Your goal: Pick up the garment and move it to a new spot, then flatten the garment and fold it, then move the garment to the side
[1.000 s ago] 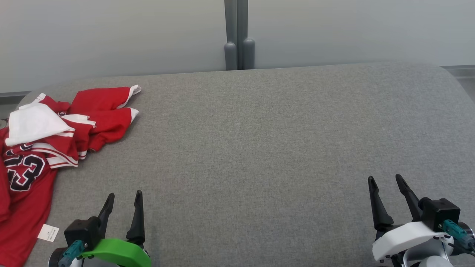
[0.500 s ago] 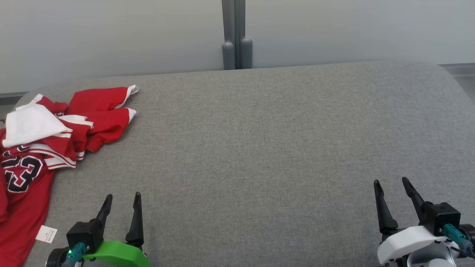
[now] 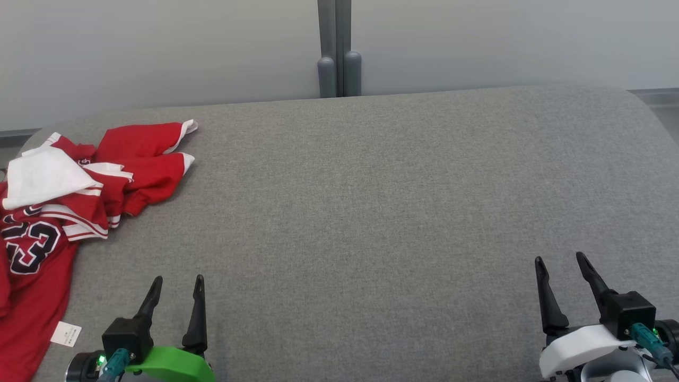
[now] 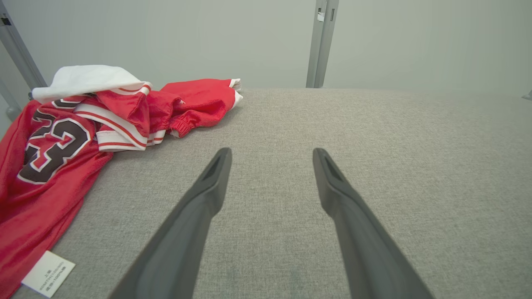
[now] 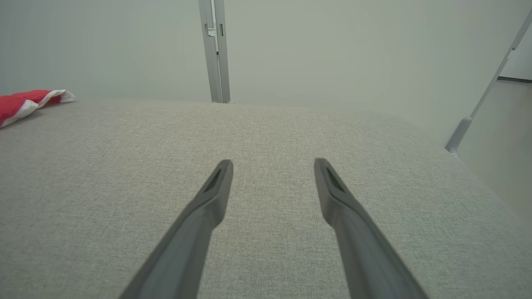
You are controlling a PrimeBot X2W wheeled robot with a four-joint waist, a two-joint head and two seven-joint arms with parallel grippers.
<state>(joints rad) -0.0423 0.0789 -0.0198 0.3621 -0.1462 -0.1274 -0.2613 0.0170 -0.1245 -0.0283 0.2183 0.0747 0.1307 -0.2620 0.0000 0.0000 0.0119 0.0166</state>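
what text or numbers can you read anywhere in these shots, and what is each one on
"23": large dark digits with a white outline, on the red jersey, creased but legible.
White tag at the jersey's edge: lines of small print, too small to read.
Dark lettering in the jersey's folds near the white part: mostly hidden, cannot be read.
No other text.

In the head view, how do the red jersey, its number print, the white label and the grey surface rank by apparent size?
Largest to smallest:
1. grey surface
2. red jersey, though the picture's left edge cuts it off
3. number print
4. white label
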